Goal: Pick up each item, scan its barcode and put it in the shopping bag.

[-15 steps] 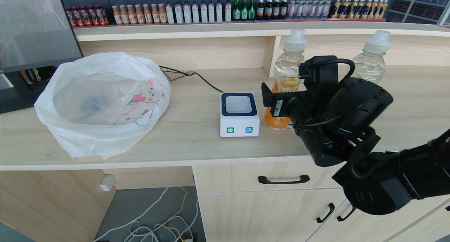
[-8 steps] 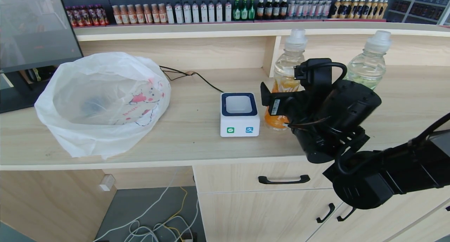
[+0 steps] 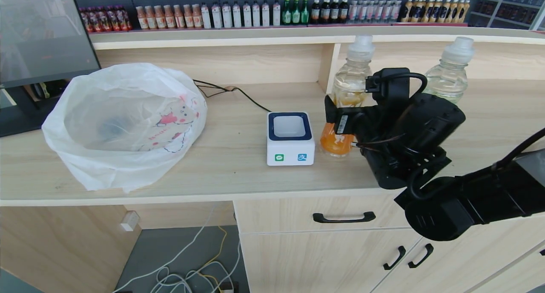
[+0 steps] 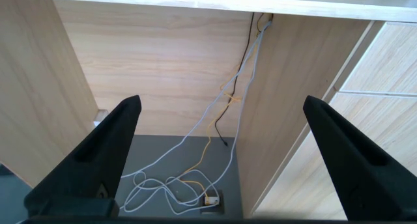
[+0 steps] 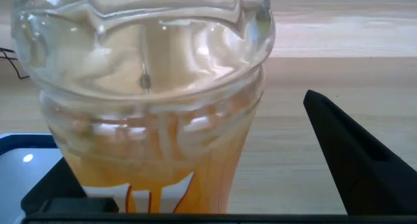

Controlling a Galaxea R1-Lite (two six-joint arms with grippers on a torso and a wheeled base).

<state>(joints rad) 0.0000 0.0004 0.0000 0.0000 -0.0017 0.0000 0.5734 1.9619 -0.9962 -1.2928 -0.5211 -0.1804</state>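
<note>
head view has the scanner (image 3: 290, 137) mid-worktop (image 3: 230, 165). just beside the scanner, on its right, the orange drink bottle (image 3: 336, 142) stands on the worktop. the right gripper (image 3: 345, 127) sits around the bottle's lower half with its jaws apart, one on each side; the right wrist view shows a gap between one jaw and the bottle wall. the shopping bag (image 3: 123, 122) lies open well to the scanner's left. a clear bottle (image 3: 447, 78) stands farther right of the scanner, behind the arm. the left gripper (image 4: 221, 107) hangs out in front of the counter, jaws wide apart above floor cables (image 4: 195, 178).
</note>
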